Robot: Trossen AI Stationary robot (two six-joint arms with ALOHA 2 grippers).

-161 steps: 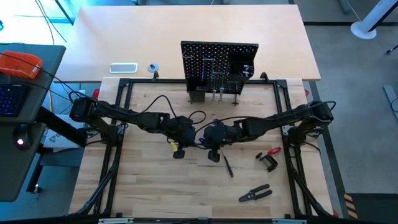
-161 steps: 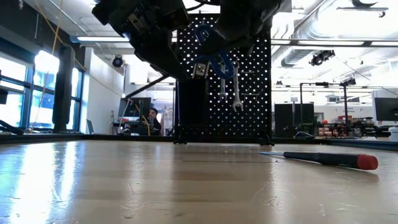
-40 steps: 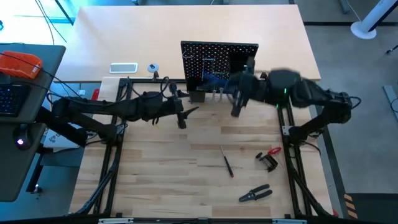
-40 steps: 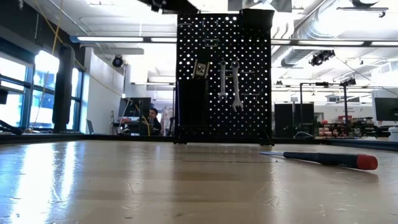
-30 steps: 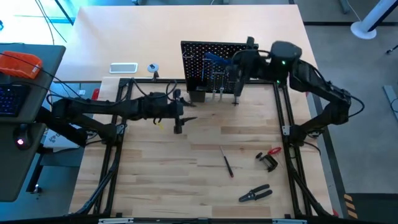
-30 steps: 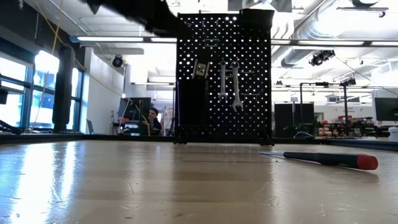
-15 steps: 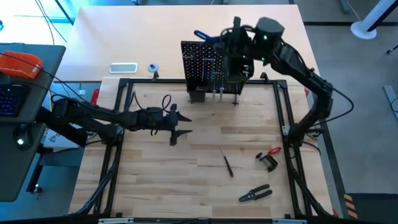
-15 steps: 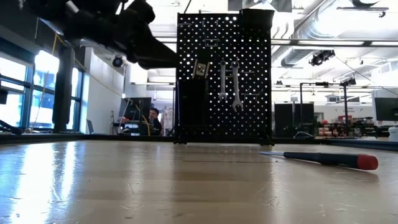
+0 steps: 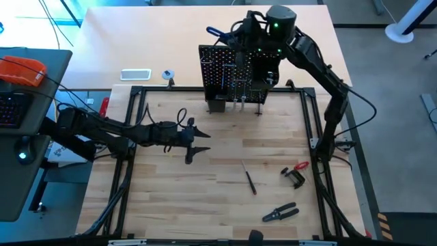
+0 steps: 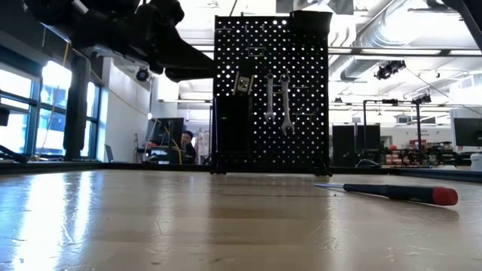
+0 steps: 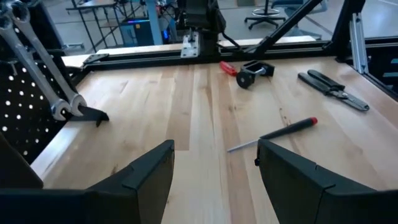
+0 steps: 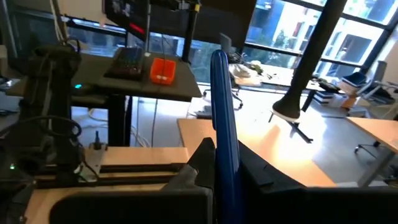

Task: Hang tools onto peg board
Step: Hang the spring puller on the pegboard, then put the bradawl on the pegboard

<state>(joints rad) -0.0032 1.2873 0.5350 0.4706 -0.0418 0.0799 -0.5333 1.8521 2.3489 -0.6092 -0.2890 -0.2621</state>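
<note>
The black peg board (image 9: 240, 72) stands upright at the table's far edge, with two silver wrenches (image 10: 278, 98) hanging on its hooks. High above its top edge my right gripper (image 9: 232, 33) is shut on the blue carabiner. My left gripper (image 9: 194, 143) hovers open over the table's left middle, with nothing between its fingers (image 11: 149, 177). A screwdriver (image 9: 249, 179), a red-and-black clamp (image 9: 295, 174) and black-handled pliers (image 9: 280, 213) lie flat on the wood at the near right. My right gripper pinches one end of the blue carabiner (image 12: 222, 124) between its two fingers (image 12: 194, 167). The carabiner lies along the fingers and sticks out well past their tips. The carabiner is lifted clear, above the peg board's top edge.
A white tray (image 9: 135, 74) and a small tape roll (image 9: 168, 74) sit on the pale table behind the work surface, left of the peg board. Black frame rails (image 9: 130, 157) border the wooden top. A person (image 10: 184, 143) sits far back in the room.
My right gripper has risen with the blue carabiner and gone toward the far edge, from in front of the peg board's face to above its top. My left gripper has risen a little and opened.
</note>
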